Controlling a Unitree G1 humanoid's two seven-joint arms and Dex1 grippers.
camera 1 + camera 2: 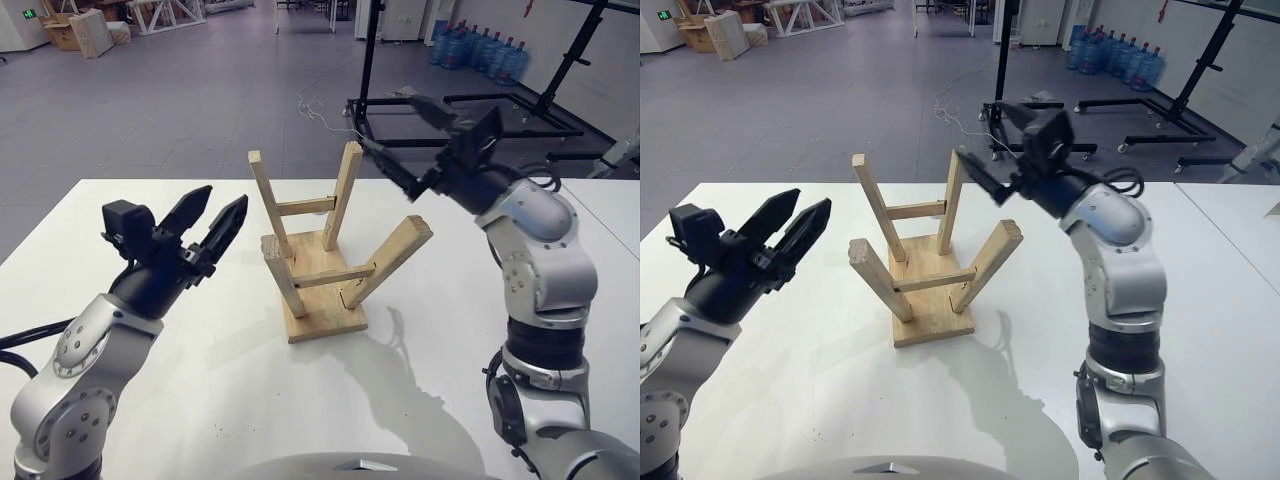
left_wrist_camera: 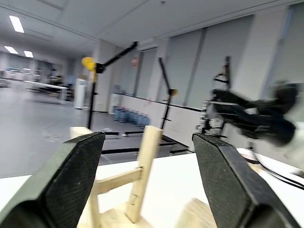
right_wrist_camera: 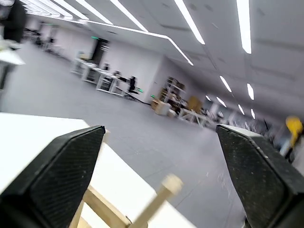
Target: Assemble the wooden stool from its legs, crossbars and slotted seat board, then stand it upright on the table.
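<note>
The stool (image 1: 315, 262) sits upside down mid-way across the table (image 1: 120, 205), seat board (image 1: 325, 322) flat. The left claw (image 1: 226, 195) beside it is part open and the right claw (image 1: 382, 118) above is open, both empty. Light, stiff wood, likely; I'd grab opposite legs (image 1: 268, 200) low.

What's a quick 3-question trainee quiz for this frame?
1. True or false: the stool stands upright on its legs.
2. What does the left gripper hold? A) a leg B) a crossbar C) nothing
3. Fill in: ____ legs point up from the seat board.

Key: 1 false, it rests seat-down on the table. 2 C, it is open and empty. 3 four.
</note>
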